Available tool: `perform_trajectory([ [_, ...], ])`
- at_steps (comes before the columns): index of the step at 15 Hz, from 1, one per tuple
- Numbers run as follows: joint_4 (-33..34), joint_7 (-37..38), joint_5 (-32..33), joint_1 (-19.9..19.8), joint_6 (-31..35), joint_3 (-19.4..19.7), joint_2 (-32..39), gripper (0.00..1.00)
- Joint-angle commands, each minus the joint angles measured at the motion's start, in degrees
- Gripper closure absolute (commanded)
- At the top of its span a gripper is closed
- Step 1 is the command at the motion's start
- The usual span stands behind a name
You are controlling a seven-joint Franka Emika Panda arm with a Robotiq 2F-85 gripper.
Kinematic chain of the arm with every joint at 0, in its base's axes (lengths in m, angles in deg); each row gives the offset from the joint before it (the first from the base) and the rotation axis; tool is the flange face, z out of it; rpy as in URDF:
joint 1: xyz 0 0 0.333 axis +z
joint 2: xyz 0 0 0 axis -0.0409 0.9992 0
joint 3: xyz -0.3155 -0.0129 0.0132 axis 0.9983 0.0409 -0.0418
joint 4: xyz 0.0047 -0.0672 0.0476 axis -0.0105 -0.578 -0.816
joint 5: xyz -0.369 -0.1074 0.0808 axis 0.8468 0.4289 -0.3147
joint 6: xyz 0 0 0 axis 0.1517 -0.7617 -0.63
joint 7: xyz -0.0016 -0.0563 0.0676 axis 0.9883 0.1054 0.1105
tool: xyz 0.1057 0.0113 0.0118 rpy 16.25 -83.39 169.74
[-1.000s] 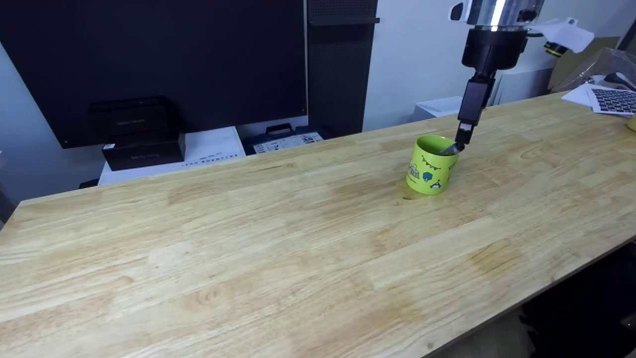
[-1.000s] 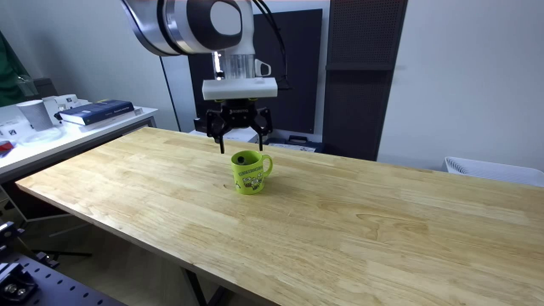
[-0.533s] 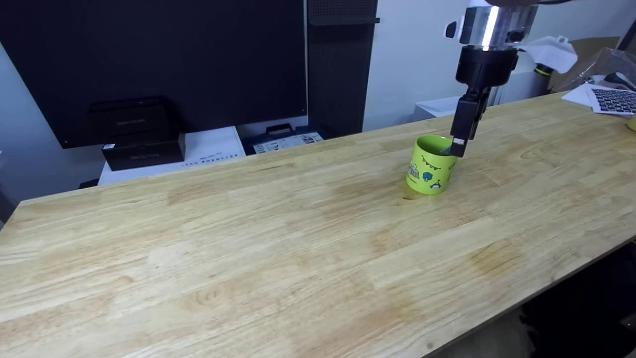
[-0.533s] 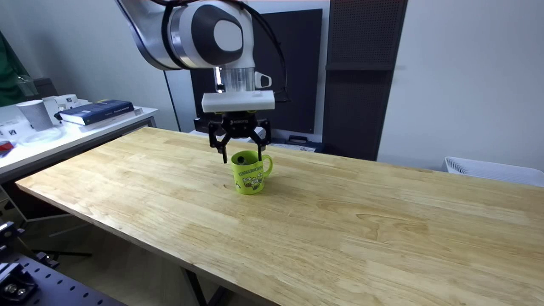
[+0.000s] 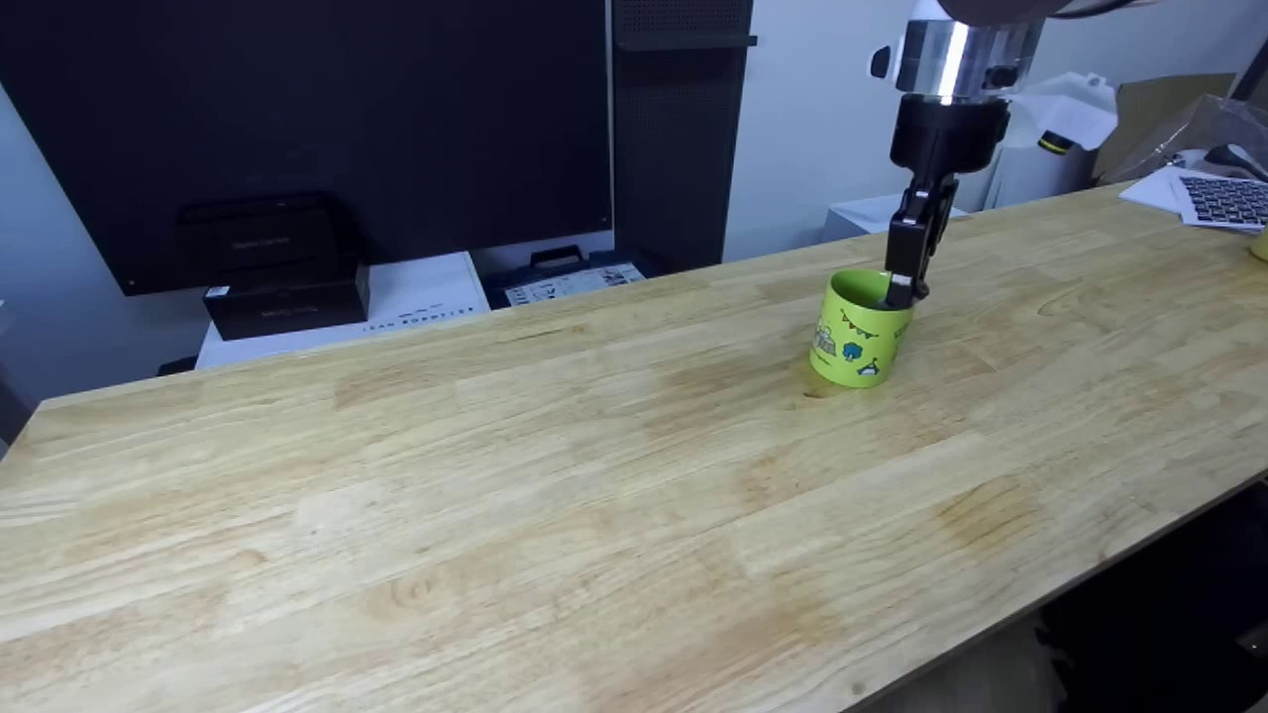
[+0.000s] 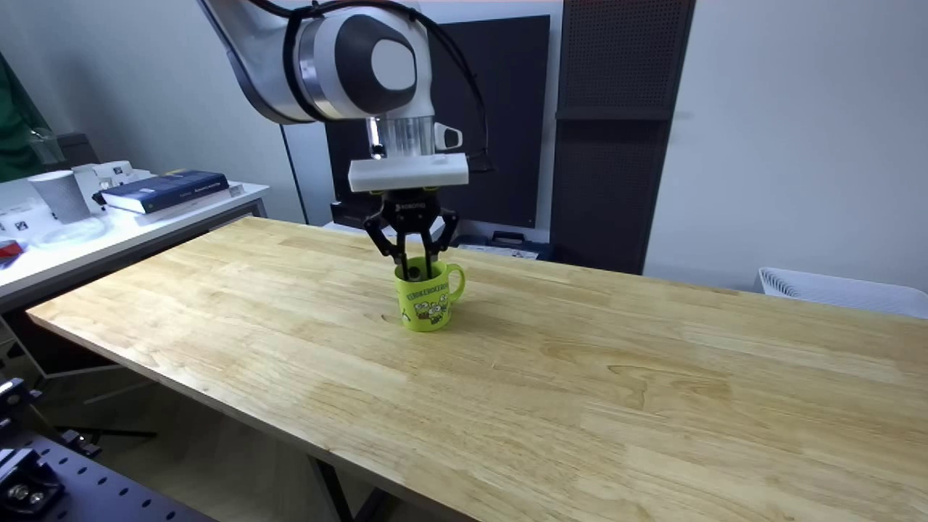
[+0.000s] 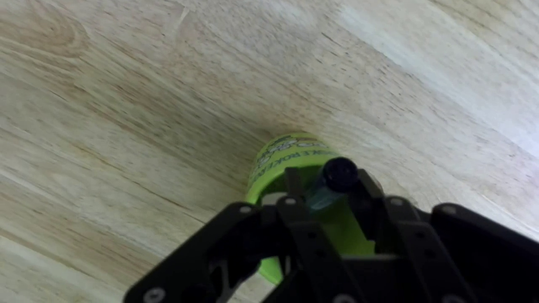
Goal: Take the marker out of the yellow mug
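Note:
The yellow mug [image 5: 850, 342] stands upright on the wooden table, its handle towards the right in an exterior view [image 6: 457, 283]. Inside it leans the marker [image 7: 340, 174], its dark round end up at the rim and a paler grey-blue part below. My gripper [image 6: 417, 276] points down at the mug's mouth, its fingertips at rim height, one on each side of the marker. The jaws are narrowed, but in the wrist view a gap shows between the marker's end and the left finger [image 7: 293, 182]; the right finger [image 7: 366, 185] looks close against it. The marker's lower end is hidden in the mug.
A side table with a blue book [image 6: 165, 191] and a grey cup [image 6: 61, 196] stands beyond the table's left end in an exterior view. Papers and a printed grid board [image 5: 1223, 201] lie at the table's far right in an exterior view.
My gripper has come down to the mug's mouth and shifted slightly over it. Its fingers have drawn in from wide apart to close around the marker. Mug and marker have not visibly moved.

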Motion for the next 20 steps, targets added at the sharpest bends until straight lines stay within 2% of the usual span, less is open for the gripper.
perform_trajectory([
  [1, 1.5, 3.3, 2.1, 0.6, -0.3, -0.4, 0.6, 0.95],
  [2, 1.5, 3.4, 2.2, 0.7, -0.4, -0.6, 0.4, 0.99],
  [3, 1.4, 3.4, 2.4, 0.6, -0.5, -0.7, 0.2, 0.95],
  [7, -0.6, 2.6, 0.9, 0.3, -2.2, -2.5, -3.4, 0.94],
  [13, -4.3, 4.1, 0.9, 2.7, -7.1, -3.9, -13.1, 0.94],
  [16, -5.1, 2.3, -2.8, 3.4, -13.1, -5.4, -18.2, 0.94],
  [20, -4.2, 1.5, -9.2, 5.3, -24.6, -5.9, -23.1, 0.94],
])
